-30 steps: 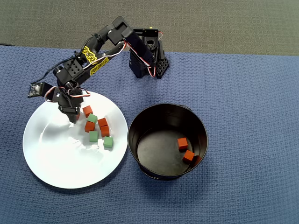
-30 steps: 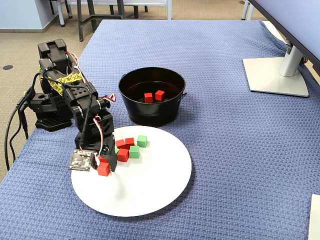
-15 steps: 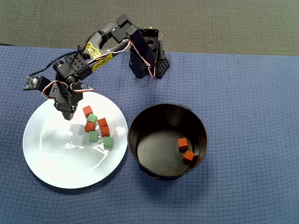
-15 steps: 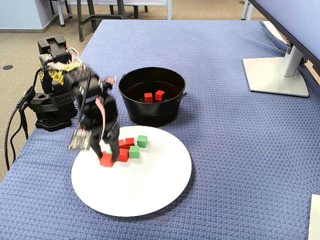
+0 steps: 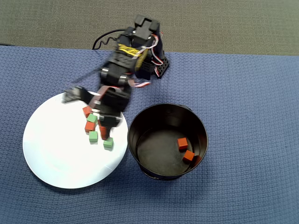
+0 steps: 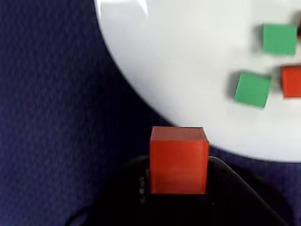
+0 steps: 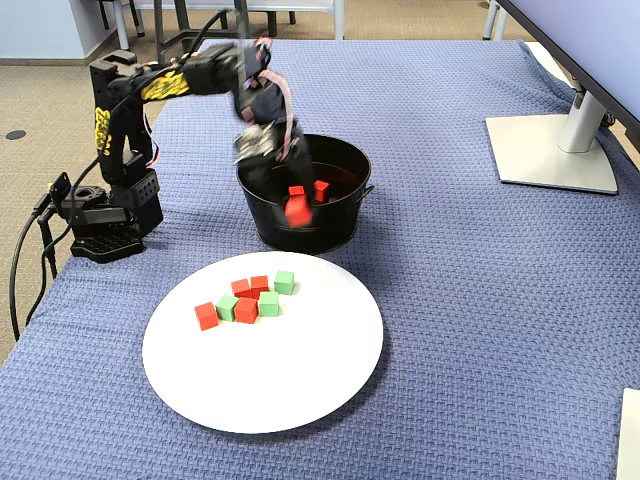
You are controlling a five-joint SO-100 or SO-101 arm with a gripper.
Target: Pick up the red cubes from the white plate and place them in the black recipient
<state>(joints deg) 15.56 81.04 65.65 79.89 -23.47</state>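
Gripper (image 6: 178,188) squeezes one red cube (image 6: 178,160), up in air between white plate (image 7: 300,390) and black recipient (image 7: 330,225). Cube small, light, hard, flat sides: pinch two opposite faces. More red cubes (image 7: 246,298) on plate's far left.
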